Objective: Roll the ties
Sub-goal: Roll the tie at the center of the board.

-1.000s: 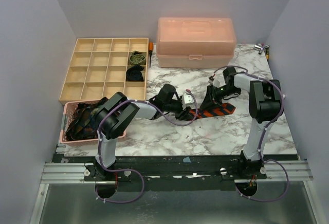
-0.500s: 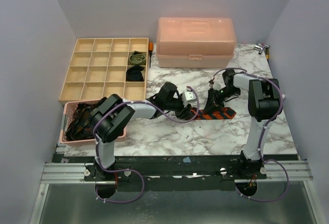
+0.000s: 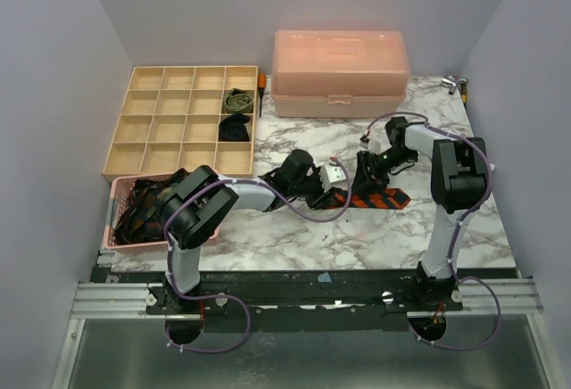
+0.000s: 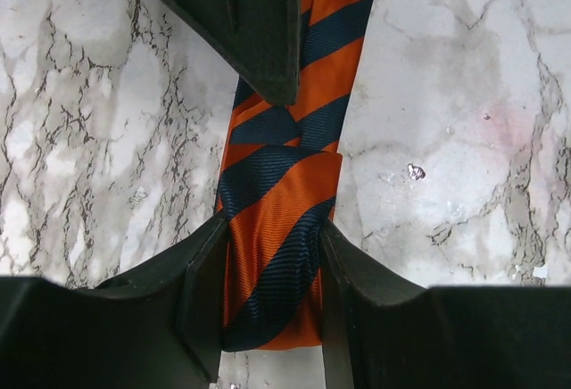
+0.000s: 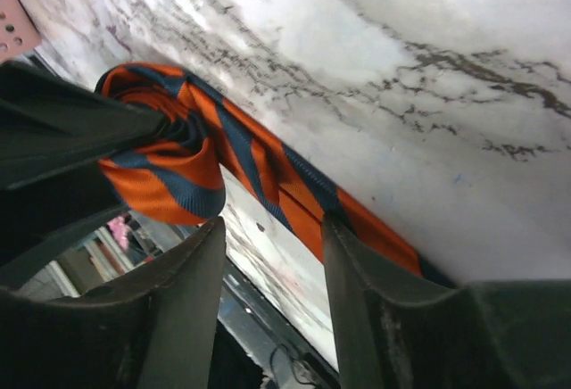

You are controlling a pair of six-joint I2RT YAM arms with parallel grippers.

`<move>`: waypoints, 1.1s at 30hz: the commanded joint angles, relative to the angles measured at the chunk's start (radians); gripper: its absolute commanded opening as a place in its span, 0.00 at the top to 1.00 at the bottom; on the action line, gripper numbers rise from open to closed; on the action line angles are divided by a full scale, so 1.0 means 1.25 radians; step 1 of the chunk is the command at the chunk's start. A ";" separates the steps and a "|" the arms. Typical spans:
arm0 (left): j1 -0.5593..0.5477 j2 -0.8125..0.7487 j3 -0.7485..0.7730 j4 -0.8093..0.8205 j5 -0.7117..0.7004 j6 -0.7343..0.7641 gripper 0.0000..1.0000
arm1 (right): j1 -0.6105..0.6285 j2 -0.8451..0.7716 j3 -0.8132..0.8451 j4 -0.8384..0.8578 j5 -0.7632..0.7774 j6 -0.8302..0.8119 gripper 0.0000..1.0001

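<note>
An orange-and-navy striped tie (image 3: 379,199) lies on the marble table (image 3: 294,228), its near end wound into a small roll (image 4: 272,255). My left gripper (image 4: 272,224) is shut on that roll, one finger pressed to each side. In the right wrist view the roll (image 5: 165,161) sits at the left in the left gripper's black fingers (image 5: 62,130). My right gripper (image 5: 273,222) is open just above the flat stretch of the tie (image 5: 357,219), one fingertip touching its edge. From above, the right gripper (image 3: 365,173) hovers over the tie beside the left gripper (image 3: 334,191).
A wooden compartment tray (image 3: 134,130) at the back left holds a rolled olive tie (image 3: 237,100) and a rolled black tie (image 3: 235,128). A pink basket (image 3: 114,228) of dark ties (image 3: 143,206) stands at the left front. A pink lidded box (image 3: 339,72) sits at the back.
The right gripper has opened and shifted a little. The left gripper, still holding the roll, has stayed in place.
</note>
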 commanded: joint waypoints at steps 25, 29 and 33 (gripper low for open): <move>-0.003 0.062 -0.007 -0.103 -0.003 0.040 0.60 | 0.065 0.081 0.015 0.025 -0.038 0.056 1.00; 0.011 0.034 -0.038 -0.016 0.045 0.021 0.37 | 0.062 0.107 0.006 0.028 0.043 0.056 1.00; 0.024 0.000 -0.078 0.089 0.114 0.000 0.23 | 0.055 0.134 0.005 0.020 0.111 0.054 1.00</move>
